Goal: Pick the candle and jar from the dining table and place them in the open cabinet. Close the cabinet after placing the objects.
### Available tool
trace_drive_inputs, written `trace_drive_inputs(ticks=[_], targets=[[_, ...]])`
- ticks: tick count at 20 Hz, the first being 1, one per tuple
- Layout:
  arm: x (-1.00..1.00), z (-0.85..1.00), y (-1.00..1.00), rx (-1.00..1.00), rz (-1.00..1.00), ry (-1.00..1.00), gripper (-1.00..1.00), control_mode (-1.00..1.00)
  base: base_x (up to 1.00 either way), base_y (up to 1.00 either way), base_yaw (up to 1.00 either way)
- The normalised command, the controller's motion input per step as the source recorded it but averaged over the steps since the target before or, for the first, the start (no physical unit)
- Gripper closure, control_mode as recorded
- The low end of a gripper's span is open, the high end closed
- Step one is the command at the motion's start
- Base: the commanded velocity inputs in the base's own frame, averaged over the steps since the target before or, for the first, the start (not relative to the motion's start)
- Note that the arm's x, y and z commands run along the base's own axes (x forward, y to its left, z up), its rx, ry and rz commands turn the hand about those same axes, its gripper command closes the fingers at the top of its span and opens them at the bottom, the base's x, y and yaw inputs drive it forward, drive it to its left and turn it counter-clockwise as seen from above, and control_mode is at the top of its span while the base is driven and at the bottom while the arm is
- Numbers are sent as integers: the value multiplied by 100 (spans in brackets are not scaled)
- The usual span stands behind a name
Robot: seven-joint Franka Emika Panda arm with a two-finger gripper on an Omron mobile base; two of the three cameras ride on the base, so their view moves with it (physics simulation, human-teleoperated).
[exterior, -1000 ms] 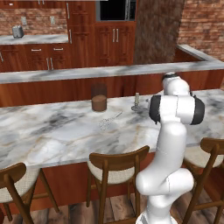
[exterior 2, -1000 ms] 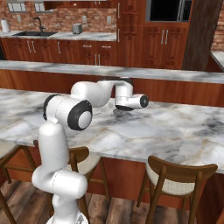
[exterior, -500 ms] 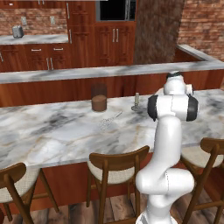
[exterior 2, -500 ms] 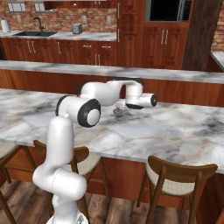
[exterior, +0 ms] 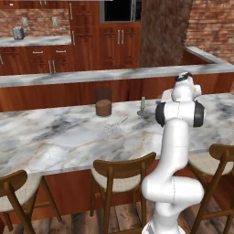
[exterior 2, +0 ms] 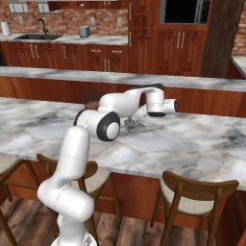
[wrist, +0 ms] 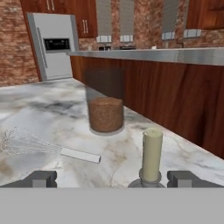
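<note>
— Where are we?
— We are in a home kitchen: brick walls (exterior: pixel 211 25), reddish wood cabinets (exterior: pixel 119 43), a built-in oven (exterior: pixel 120 10).
— And we see a marble dining table (exterior: pixel 59 137) with wooden stools (exterior: pixel 119 176), a refrigerator (wrist: pixel 53 46), a sink (exterior 2: pixel 39 36) and a toaster (exterior: pixel 18 33).

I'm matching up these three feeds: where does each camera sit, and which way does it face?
Left base view: behind-left of the arm, facing the dining table; white arm rises lower right.
Right base view: behind-right, same table; arm reaches from lower left.
Hand view: on the hand, facing the candle between the gripper fingertips.
Shared by left base and hand views: candle, jar, whisk.
</note>
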Motion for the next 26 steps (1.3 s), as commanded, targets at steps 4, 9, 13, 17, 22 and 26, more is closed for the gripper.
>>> trace_drive_inputs(ticks=[4, 9, 13, 17, 22, 26], targets=[[20, -17, 0, 0, 5, 0, -100, -100, 0, 0, 0], [7, -37, 3, 0, 2, 0, -100, -100, 0, 0, 0], [2, -34, 11, 0, 2, 0, -100, -100, 0, 0, 0], [11, -12, 22, 0, 0, 0, -100, -100, 0, 0, 0], [36, -10, 29, 0, 0, 0, -100, -100, 0, 0, 0], [41, -8, 15, 0, 0, 1, -100, -100, 0, 0, 0]])
